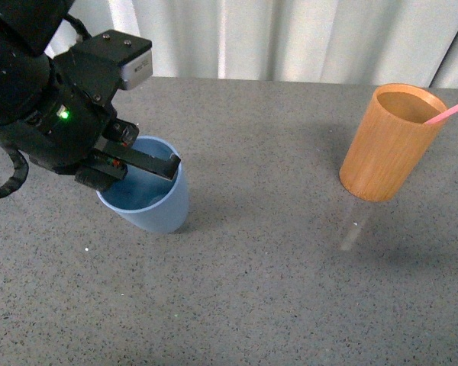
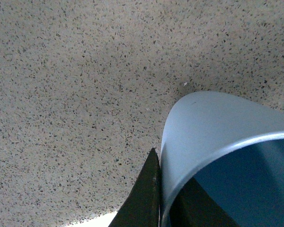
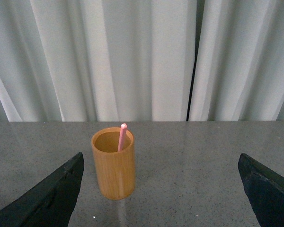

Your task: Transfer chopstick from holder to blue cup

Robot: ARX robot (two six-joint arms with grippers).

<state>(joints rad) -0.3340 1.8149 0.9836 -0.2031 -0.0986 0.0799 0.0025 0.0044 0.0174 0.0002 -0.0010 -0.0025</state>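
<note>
The light blue cup (image 1: 156, 204) stands tilted on the grey table at the left, and my left gripper (image 1: 141, 164) is shut on its rim, one finger inside and one outside. Up close, the blue cup (image 2: 208, 127) wall is pinched between the dark fingers (image 2: 144, 198). The orange-brown wooden holder (image 1: 389, 143) stands at the right with a pink chopstick (image 1: 450, 111) leaning out of it. My right gripper (image 3: 161, 187) is open, some way short of the holder (image 3: 113, 164), which sits toward one finger; the chopstick (image 3: 122, 137) pokes above the holder's rim.
The speckled grey table (image 1: 275, 290) stretches between the cup and the holder. White curtains (image 1: 290, 38) hang behind the table's far edge. The left arm's black body (image 1: 38, 99) fills the upper left of the front view.
</note>
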